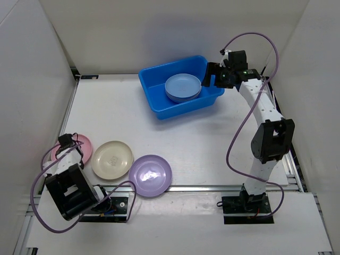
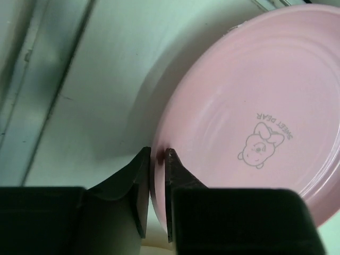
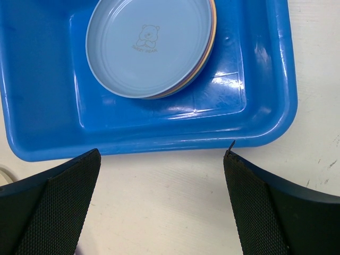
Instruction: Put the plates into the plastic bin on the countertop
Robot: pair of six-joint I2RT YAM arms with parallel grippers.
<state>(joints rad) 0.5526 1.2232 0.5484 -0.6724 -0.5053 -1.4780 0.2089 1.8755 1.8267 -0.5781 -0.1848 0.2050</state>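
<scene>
- Black fingers (image 2: 133, 180) of the left gripper (image 2: 156, 154) fill the bottom of the left wrist view. They are pinched shut on the near rim of the pink plate (image 2: 255, 106), one finger on each side of the edge.
- White countertop (image 1: 212, 138) lies beneath both arms, and the pink plate rests on it at its left edge.
- Right gripper (image 3: 162, 154) has its jaws spread wide with nothing between them.
- Directly ahead of those spread jaws sits the plastic bin (image 3: 265, 106), its near rim just beyond the fingertips.
- Inside the plastic bin, ahead and slightly left of the right gripper, is a stack of plates with a blue plate (image 3: 151, 45) on top. Orange and cream edges show under it.
- Just to the right of the left gripper lies the cream plate (image 1: 112, 159), flat on the countertop.
- Further right again is the purple plate (image 1: 151, 175), touching or just overlapping the cream plate's edge.
- Printed in the pink plate's middle is "SWEET DEAR" above a small bear with a bow.
- A small bear is also printed on the blue plate, and the lettering under it is too small to read.
</scene>
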